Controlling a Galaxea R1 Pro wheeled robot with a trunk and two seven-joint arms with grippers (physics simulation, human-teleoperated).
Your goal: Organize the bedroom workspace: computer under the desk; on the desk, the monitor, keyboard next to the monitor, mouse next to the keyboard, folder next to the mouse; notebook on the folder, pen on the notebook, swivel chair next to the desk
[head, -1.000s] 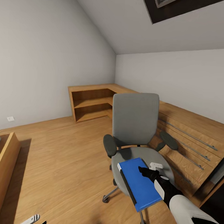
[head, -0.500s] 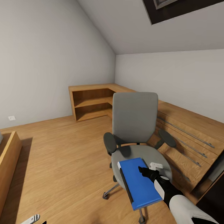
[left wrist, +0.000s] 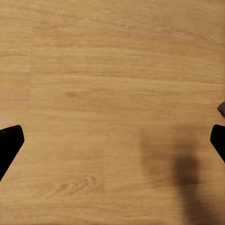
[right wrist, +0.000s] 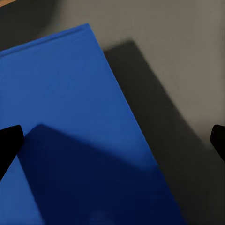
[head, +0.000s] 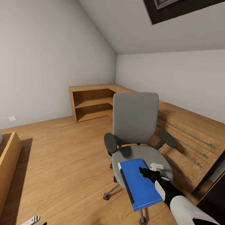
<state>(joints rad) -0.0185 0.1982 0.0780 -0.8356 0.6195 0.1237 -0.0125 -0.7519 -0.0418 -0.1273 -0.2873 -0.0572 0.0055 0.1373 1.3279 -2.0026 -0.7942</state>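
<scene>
The right gripper (head: pixel 148 173) hangs over the folder (head: pixel 139 184) with its jaws spread wide and nothing between them. The folder lies on the front of the chair (head: pixel 135 133) seat, its near end overhanging the seat's front edge. The left gripper (left wrist: pixel 112 140) is also wide open — over bare wood floor (head: pixel 64 156); beyond the chair, a wooden shelf unit (head: pixel 91 103) fills the room's far corner.

We hold our right arm forward and down, its end effector (head: pixel 148 173) with fingers (right wrist: pixel 9 143) spread wide apart. Our left end effector (left wrist: pixel 112 145) hangs low at our side, fingers likewise wide apart, gripping nothing.
</scene>
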